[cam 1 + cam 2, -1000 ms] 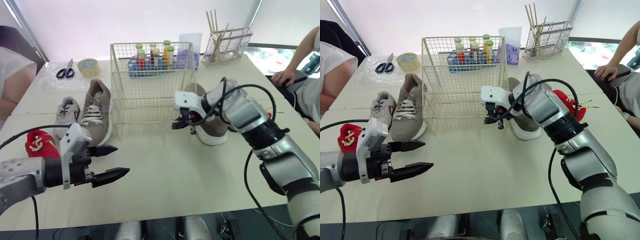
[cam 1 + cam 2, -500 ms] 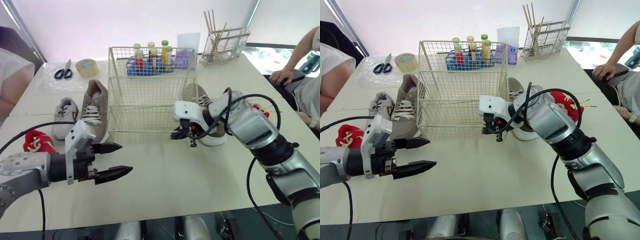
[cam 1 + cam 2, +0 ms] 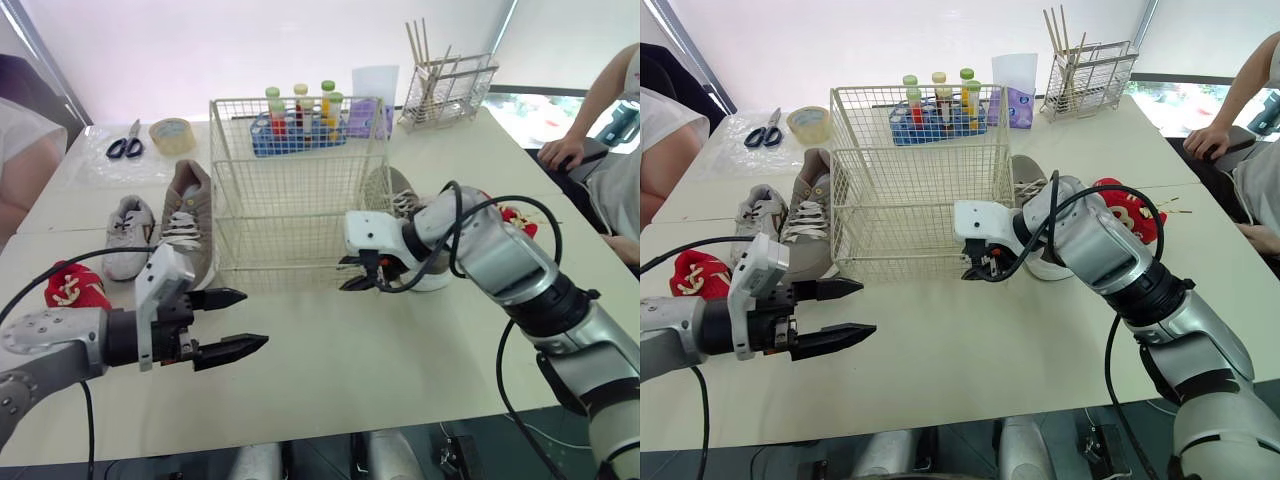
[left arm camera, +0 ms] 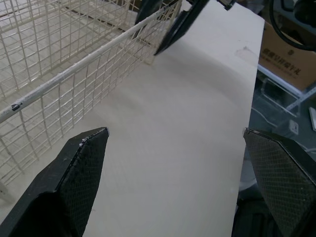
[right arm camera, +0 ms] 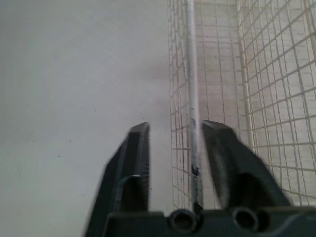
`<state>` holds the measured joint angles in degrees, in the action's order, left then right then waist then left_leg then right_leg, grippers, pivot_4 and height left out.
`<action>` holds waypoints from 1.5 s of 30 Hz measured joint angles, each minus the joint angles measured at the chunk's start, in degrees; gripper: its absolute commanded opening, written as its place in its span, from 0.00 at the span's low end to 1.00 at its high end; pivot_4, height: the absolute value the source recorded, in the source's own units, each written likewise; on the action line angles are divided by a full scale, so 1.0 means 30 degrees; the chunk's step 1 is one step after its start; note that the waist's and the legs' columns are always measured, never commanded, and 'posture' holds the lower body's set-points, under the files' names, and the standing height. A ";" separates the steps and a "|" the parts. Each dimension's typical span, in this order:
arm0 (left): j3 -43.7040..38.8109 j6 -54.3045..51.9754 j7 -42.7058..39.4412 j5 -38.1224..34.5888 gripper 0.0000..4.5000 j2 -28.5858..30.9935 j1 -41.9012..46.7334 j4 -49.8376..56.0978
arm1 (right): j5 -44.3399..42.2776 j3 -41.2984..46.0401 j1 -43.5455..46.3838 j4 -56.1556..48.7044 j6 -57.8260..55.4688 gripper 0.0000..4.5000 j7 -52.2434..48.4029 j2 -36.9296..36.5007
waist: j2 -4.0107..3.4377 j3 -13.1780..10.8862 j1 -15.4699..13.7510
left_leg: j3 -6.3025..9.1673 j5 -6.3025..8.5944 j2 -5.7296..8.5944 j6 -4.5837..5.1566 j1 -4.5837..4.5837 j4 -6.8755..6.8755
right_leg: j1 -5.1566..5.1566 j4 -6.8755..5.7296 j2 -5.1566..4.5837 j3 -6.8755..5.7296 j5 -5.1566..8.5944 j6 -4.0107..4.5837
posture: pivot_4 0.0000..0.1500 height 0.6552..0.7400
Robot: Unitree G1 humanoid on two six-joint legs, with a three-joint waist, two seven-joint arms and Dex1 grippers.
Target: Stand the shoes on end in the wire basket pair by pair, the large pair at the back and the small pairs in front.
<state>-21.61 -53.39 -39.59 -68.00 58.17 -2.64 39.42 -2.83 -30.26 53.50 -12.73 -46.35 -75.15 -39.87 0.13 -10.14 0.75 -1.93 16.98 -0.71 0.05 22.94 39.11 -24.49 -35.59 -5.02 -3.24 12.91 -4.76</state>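
Left eye view, brown shoe (image 3: 189, 222), toe nearward

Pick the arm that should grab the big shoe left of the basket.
Left. The left claw, open and empty, hovers just in front of that shoe. The right claw straddles a corner wire of the basket, at the near right.
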 measured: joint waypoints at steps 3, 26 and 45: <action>0.0013 -0.0001 0.0012 -0.0003 1.00 0.0000 -0.0001 0.0000 | -0.0512 0.0289 0.0017 -0.0273 -0.0789 0.86 0.0185 0.0056 | 0.0000 0.0000 -0.0007 | 0.0000 0.0000 -0.0003 0.0000 0.0000 0.0001 | 0.0000 0.0000 -0.0002 0.0000 0.0000 0.0000 | 1.00 1.00; 0.2292 -0.0423 0.1756 -0.4256 1.00 -0.1651 0.2023 -0.0683 | -0.6290 1.9287 -1.0559 -0.0897 -0.0651 0.99 1.0933 0.3021 | 0.0022 0.0011 -0.0392 | -0.0093 0.0031 0.0042 0.0067 -0.0022 0.0016 | 0.0014 0.0011 -0.0026 0.0099 -0.0048 -0.0087 | 1.00 1.00; 0.3181 -0.0428 0.2048 -0.4604 1.00 -0.1256 0.1911 0.0089 | -0.7552 1.7091 -1.5021 -0.4639 0.0523 0.99 1.6909 0.5540 | 0.0018 0.0004 -0.0255 | -0.0240 0.0035 -0.0052 0.0067 -0.0182 -0.0014 | 0.0002 -0.0103 0.0127 0.0324 0.0055 0.0068 | 1.00 1.00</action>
<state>-12.07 -54.68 -33.45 -81.82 54.40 3.09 39.68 -25.48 21.02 8.44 -26.65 -44.79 -24.42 -23.25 0.19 -10.12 -0.01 -2.65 17.09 -0.87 0.25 22.39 39.07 -24.48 -35.90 -4.64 -2.27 13.08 -4.56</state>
